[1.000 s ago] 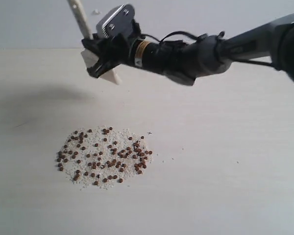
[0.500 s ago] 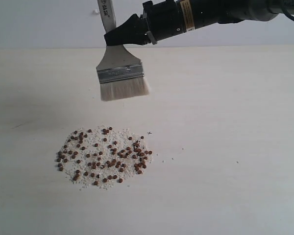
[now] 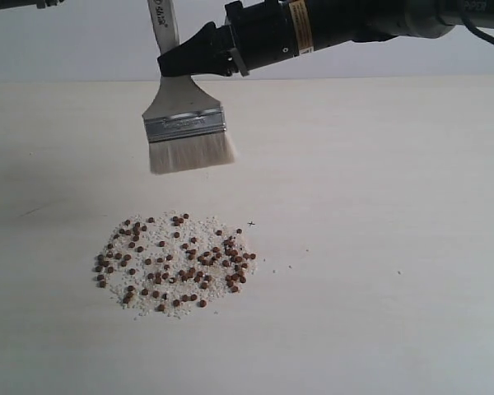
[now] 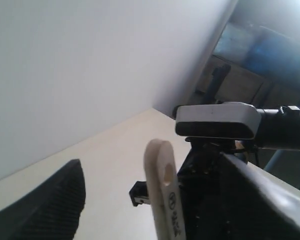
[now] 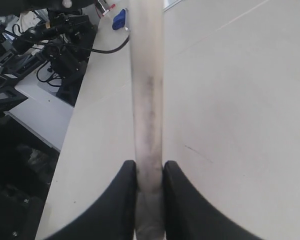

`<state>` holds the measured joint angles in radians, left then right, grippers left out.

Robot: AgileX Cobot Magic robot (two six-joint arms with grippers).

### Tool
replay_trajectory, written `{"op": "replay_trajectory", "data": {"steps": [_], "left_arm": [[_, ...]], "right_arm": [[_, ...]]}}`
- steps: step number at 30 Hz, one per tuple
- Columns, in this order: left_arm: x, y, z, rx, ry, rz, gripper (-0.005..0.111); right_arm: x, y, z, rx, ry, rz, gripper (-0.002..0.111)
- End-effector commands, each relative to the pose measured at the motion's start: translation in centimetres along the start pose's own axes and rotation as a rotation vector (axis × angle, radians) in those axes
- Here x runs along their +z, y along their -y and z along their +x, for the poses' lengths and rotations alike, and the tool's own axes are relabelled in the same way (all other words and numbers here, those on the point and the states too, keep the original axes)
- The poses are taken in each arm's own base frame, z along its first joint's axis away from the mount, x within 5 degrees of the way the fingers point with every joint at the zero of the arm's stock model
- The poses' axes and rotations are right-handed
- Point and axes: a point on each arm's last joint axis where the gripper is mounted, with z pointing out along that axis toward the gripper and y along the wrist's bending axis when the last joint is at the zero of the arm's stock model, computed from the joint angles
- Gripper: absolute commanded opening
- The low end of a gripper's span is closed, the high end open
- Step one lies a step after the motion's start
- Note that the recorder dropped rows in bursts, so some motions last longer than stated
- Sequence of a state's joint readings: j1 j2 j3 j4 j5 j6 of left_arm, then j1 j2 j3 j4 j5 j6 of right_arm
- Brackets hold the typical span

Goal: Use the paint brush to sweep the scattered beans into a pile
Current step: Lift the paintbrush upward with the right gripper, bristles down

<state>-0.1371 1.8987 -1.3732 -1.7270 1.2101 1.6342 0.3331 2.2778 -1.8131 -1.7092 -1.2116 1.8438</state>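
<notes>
Clamped in the black right gripper [image 3: 179,62], the wide cream-handled, white-bristled paint brush [image 3: 186,123] has moved through the air well above the pale bench, bristles down, likely lining up behind the unmoved, loosely gathered reddish-brown beans [image 3: 174,262] mid-bench; left gripper [image 4: 151,195] gapes open

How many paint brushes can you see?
1. The paint brush hangs with its bristles down in the right claw, up off the table. It is not touching the beans. No other brush shows in any view.
</notes>
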Motion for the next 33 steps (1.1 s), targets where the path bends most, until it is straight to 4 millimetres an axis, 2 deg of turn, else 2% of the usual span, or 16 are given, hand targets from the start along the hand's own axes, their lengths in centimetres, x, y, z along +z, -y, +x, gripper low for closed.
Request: {"op": "replay_trajectory", "data": {"steps": [1,12,20,25,33], "left_arm": [[1.5,1.2,0.2,0.017,0.0,0.052,0.07],[2.1,1.6,0.5,0.024,-0.008,0.07,0.07],[2.1,1.6,0.5,0.013,-0.009,0.07,0.07],[1.4,0.7,0.3,-0.017,-0.01,0.008,0.07],[2.0,1.3,0.6,-0.017,-0.022,0.04,0.07]], "right_arm": [[0.0,-0.7,-0.8,0.006,0.033,-0.021,0.0],[0.0,-0.7,-0.8,0.089,0.03,-0.022,0.0],[0.9,-1.3,-0.7,0.075,0.015,-0.039,0.0],[0.6,-1.9,-1.3,0.053,0.015,-0.036,0.0],[0.5,-2.1,-1.4,0.026,0.011,-0.033,0.0]]}}
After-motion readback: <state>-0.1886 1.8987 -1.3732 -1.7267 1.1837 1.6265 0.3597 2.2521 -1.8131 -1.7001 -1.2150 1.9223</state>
